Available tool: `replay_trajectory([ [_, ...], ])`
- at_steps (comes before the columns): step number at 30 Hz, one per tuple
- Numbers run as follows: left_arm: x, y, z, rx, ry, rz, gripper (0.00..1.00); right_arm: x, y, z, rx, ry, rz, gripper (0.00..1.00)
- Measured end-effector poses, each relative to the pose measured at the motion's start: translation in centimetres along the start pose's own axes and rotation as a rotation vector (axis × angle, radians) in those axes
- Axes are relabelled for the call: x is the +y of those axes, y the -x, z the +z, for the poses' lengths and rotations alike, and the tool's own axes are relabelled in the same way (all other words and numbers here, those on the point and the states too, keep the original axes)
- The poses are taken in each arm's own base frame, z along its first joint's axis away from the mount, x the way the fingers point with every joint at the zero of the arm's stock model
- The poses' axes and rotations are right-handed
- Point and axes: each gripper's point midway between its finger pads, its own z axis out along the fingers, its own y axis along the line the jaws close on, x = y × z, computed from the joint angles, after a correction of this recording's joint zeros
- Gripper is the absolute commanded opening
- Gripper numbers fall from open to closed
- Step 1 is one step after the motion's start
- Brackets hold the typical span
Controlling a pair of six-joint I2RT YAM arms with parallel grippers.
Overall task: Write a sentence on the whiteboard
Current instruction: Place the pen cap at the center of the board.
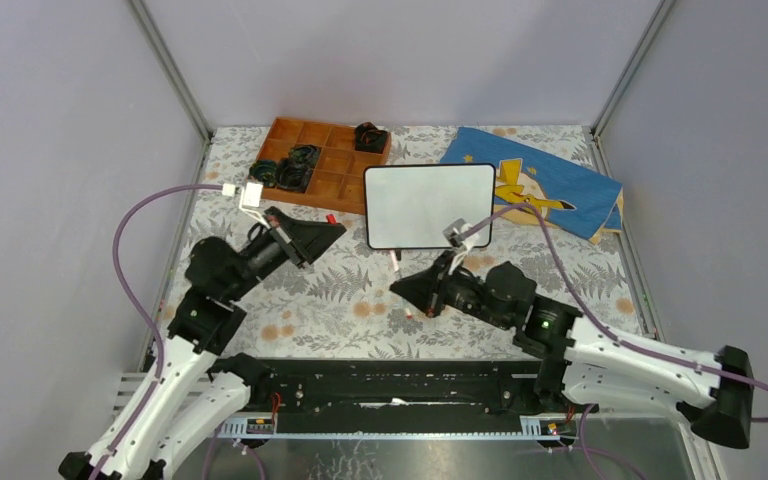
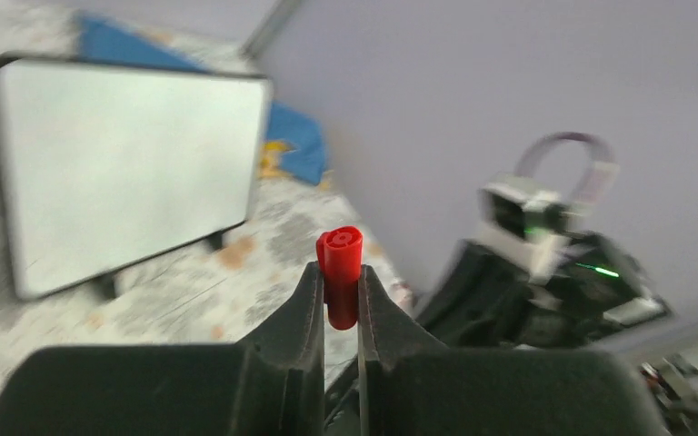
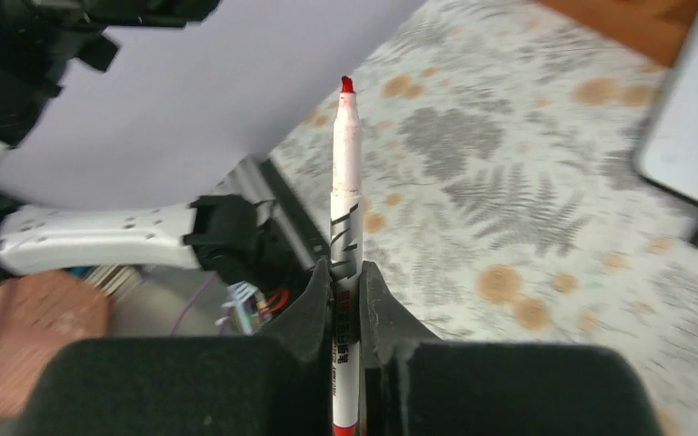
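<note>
Two black grippers face each other across the fern-patterned table cover (image 1: 340,300), both short of the whiteboard (image 1: 430,205). The left arm reaches in from the near left corner, its forearm angled toward the middle and its wedge-shaped left gripper (image 1: 335,225) aimed right, near the board's lower left corner. Seen from the left wrist, the left gripper (image 2: 341,272) has its jaws pressed on a small red cap (image 2: 340,272), which stands upright between the fingertips with its open end showing.

The right arm bends in from the near right corner, elbow low, with the right gripper (image 1: 400,288) pointing left, just in front of the board's lower edge. From the right wrist, the right gripper (image 3: 345,268) is clamped on a white marker (image 3: 345,182), held upright between the fingers, its bare red tip rising clear above them. From overhead the marker (image 1: 397,262) crosses the jaws, one end toward the board.

Toward the far middle of the table, the whiteboard stands between a wooden tray (image 1: 345,185) on its left and a blue cloth (image 1: 540,180) on its right. Its glossy face shows plain white inside a thin black frame with rounded corners. The left wrist view catches the whiteboard (image 2: 127,163) propped on two small black feet, though that view is blurred.
</note>
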Motion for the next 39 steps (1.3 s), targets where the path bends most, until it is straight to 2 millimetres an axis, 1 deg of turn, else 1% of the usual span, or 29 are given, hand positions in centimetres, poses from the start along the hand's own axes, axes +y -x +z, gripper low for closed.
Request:
replay_trajectory([
  [1, 1.5, -0.5, 0.2, 0.022, 0.067, -0.003, 0.00, -0.6, 0.3, -0.6, -0.011, -0.036, -0.010, 0.00],
  [3, 5.3, -2.0, 0.6, 0.084, 0.224, -0.022, 0.00, -2.2, 1.0, -2.1, -0.042, -0.132, -0.032, 0.00],
  [4, 7.5, -3.2, 0.6, 0.126, 0.311, -0.035, 0.00, -3.0, 1.3, -2.9, -0.056, -0.175, -0.041, 0.00],
  [6, 12.2, -6.3, 0.3, 0.235, 0.489, -0.072, 0.00, -4.3, 1.5, -4.3, -0.079, -0.239, -0.048, 0.00],
  [7, 14.3, -8.0, -0.1, 0.290, 0.566, -0.094, 0.00, -4.9, 1.3, -5.0, -0.083, -0.268, -0.050, 0.00],
  [8, 16.0, -9.4, -0.6, 0.335, 0.632, -0.111, 0.00, -5.6, 1.0, -5.6, -0.082, -0.293, -0.052, 0.00],
  [9, 17.8, -11.1, -1.5, 0.383, 0.705, -0.129, 0.00, -6.3, 0.5, -6.1, -0.079, -0.320, -0.053, 0.00],
  [10, 19.2, -12.5, -2.3, 0.421, 0.766, -0.140, 0.00, -6.9, 0.0, -6.5, -0.071, -0.339, -0.055, 0.00],
  [12, 21.1, -14.5, -3.7, 0.477, 0.862, -0.153, 0.00, -7.9, -0.9, -7.1, -0.052, -0.377, -0.057, 0.00],
  [16, 23.5, -17.1, -4.7, 0.553, 0.980, -0.149, 0.00, -9.1, -2.1, -7.6, -0.018, -0.424, -0.067, 0.00],
  [19, 25.3, -19.3, -5.5, 0.628, 1.061, -0.146, 0.00, -9.4, -2.5, -7.6, -0.004, -0.433, -0.071, 0.00],
  [22, 26.5, -21.1, -6.3, 0.693, 1.119, -0.125, 0.05, -9.5, -2.7, -7.5, 0.005, -0.438, -0.074, 0.00],
  [24, 26.8, -21.9, -6.5, 0.718, 1.139, -0.115, 0.06, -9.6, -2.9, -7.4, 0.013, -0.441, -0.080, 0.00],
  [27, 27.0, -22.0, -6.1, 0.722, 1.145, -0.098, 0.08, -9.8, -3.1, -7.4, 0.025, -0.446, -0.091, 0.00],
  [33, 27.1, -22.2, -6.0, 0.723, 1.152, -0.073, 0.18, -9.8, -3.1, -7.4, 0.029, -0.446, -0.109, 0.00],
  [39, 27.2, -22.3, -5.8, 0.721, 1.152, -0.067, 0.26, -9.9, -3.2, -7.4, 0.033, -0.447, -0.116, 0.00],
])
